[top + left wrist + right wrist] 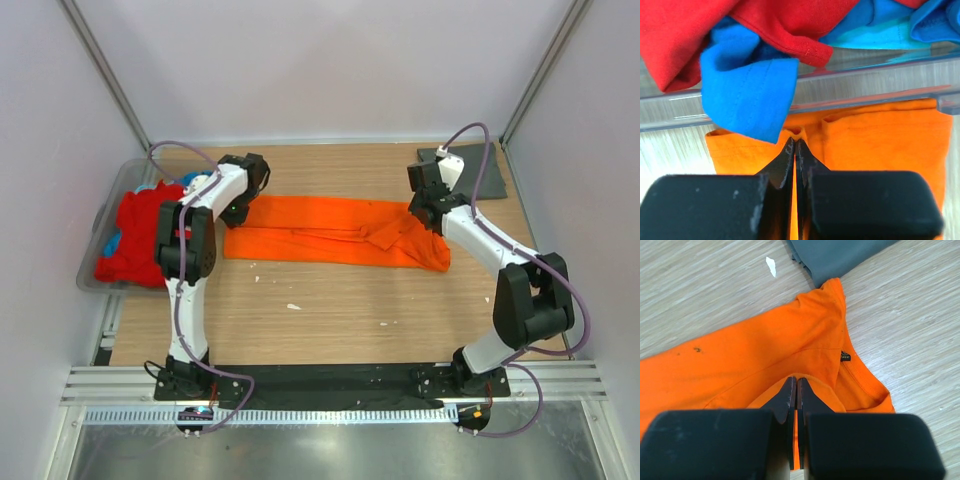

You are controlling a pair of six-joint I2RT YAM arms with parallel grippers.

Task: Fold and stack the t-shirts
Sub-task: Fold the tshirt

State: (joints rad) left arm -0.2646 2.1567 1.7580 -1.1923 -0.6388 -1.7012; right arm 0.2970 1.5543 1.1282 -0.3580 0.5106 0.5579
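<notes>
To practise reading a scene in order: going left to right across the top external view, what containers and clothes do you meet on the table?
Clear tub holding the red t-shirt → orange t-shirt → dark grey t-shirt.

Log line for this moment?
phase: folding orange t-shirt | left end effector: shut on its tub-side edge | right end effector: shut on collar-end fold | grey t-shirt: far-right corner | red t-shirt, blue t-shirt: in tub

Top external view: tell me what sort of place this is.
Probably a lab robot test cell: white panel walls on metal frame posts, a wooden tabletop with a left arm and right arm bolted to a black base plate, and an orange t-shirt laid out beside a clear plastic tub.
</notes>
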